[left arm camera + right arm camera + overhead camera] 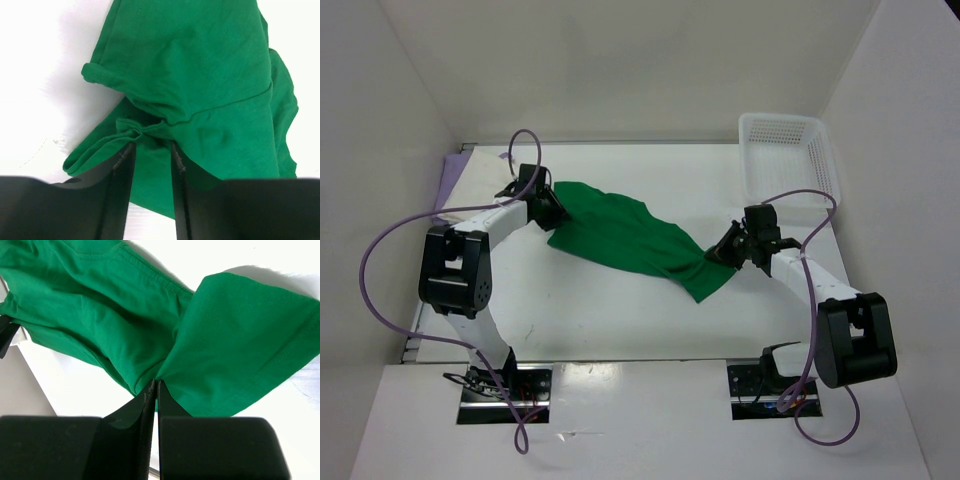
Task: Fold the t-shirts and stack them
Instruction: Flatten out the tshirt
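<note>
Jaws of right gripper (pixel 152 386) pinched closed on an edge of green t-shirt (pixel 100 325). Left gripper (pixel 150 150): jaws partway apart, bunched fold between them; cannot tell if it grips. Shirt spans diagonally between both over mid-table (pixel 620 320). Risk: a slack left hold would let that end drop and crumple, spoiling the fold.

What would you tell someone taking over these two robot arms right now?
Right gripper: shut on one end of the green t-shirt.
Left gripper: fingers apart, the shirt's other end bunched between them; whether it grips, cannot tell.
The shirt spans the table between both arms, unfolded.
Lavender cloth, likely another shirt, shows at the far left edge. Off-white cloth, likely a shirt too, lies on it.
Done: off-white and lavender cloths stacked. Left: folding, stacking.
</note>
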Action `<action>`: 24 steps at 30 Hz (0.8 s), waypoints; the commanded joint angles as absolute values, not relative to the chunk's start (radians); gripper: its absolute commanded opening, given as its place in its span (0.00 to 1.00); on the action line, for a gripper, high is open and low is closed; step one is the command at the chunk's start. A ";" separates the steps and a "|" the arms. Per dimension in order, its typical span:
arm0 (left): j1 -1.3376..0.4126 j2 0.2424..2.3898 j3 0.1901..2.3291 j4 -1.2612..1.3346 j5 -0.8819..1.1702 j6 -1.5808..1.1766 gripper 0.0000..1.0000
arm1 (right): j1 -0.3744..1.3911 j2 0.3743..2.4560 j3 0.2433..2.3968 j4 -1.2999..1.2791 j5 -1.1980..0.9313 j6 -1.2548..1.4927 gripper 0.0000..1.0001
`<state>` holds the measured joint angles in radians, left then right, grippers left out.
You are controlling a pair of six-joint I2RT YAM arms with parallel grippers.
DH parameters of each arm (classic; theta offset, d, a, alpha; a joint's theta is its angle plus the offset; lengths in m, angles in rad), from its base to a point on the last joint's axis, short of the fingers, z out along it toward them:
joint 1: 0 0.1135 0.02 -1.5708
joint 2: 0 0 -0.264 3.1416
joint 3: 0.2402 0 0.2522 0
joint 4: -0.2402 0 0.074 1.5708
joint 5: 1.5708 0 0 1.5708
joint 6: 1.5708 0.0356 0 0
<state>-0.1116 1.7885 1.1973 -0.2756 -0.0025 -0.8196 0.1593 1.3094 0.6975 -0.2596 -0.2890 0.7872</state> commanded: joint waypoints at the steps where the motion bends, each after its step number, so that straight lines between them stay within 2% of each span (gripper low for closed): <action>1: -0.095 1.804 1.206 -0.244 0.008 -0.836 0.39 | 0.164 1.296 0.713 -0.199 -0.290 0.772 0.08; 5: -0.095 1.815 1.215 -0.244 0.008 -0.836 0.17 | 0.164 1.296 0.713 -0.199 -0.290 0.772 0.08; 12: -0.095 1.679 1.158 -0.288 0.008 -0.836 0.00 | 0.164 1.287 0.713 -0.199 -0.290 0.772 0.08; 24: -0.081 1.306 0.865 -0.431 0.103 -0.917 0.00 | 0.164 1.238 0.684 -0.229 -0.324 0.790 0.08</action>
